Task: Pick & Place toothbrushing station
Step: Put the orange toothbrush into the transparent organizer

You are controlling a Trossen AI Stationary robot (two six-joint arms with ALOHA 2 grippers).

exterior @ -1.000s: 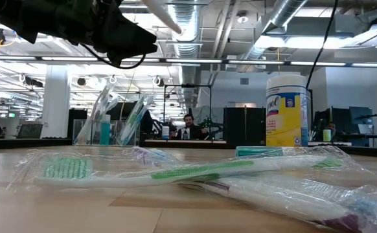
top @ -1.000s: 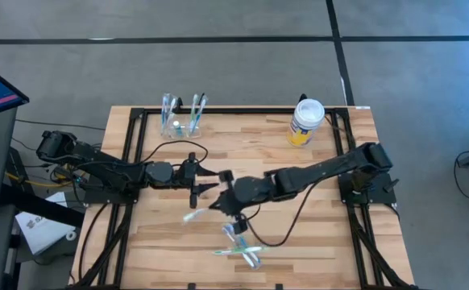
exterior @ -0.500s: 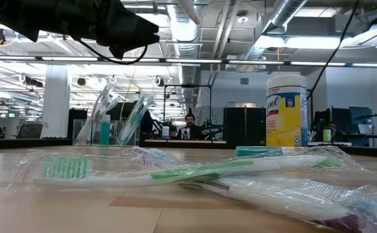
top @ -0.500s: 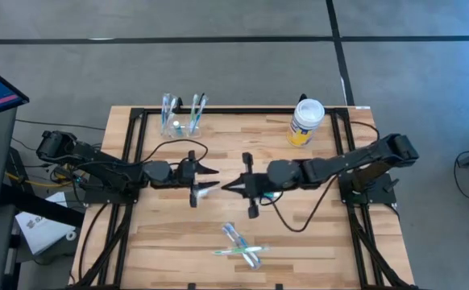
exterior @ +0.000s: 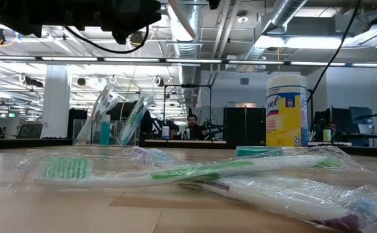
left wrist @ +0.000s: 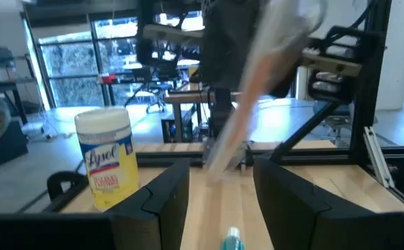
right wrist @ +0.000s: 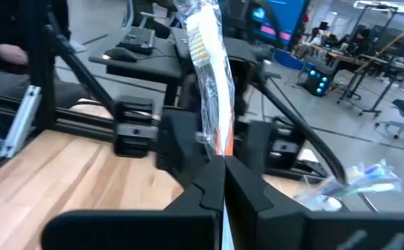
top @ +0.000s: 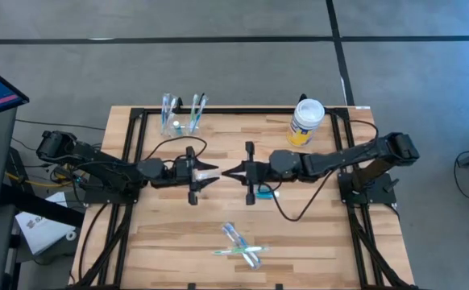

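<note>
Two tools are nose to nose in the middle of the high view, just left of centre. The right tool (top: 228,173) comes in from the right side of the frame, and its fingers are pressed together on the lower end of a wrapped toothbrush (right wrist: 207,76). It has white bristles and an orange handle inside crinkly clear plastic. In the right wrist view the brush stands up straight out of the pinched fingers.

The left tool (top: 208,171) reaches in from the left with its fingers spread. In its wrist view the same wrapped toothbrush shows as a blurry streak just beyond the gap between the fingers (left wrist: 167,201). I can't tell whether the brush is actually inside the gap, but the fingers aren't clamping it.

A small teal tube (top: 264,193) lies on the desk (top: 331,234) just below the right tool in the high view.

Lower centre of the high view has two more wrapped toothbrushes (top: 240,246) lying crossed on the wood, well apart from both tools. The clear cup (top: 182,121) with brushes standing in it is at the upper left of the desk. The jar with the yellow label (top: 305,122) is at the upper right.
</note>
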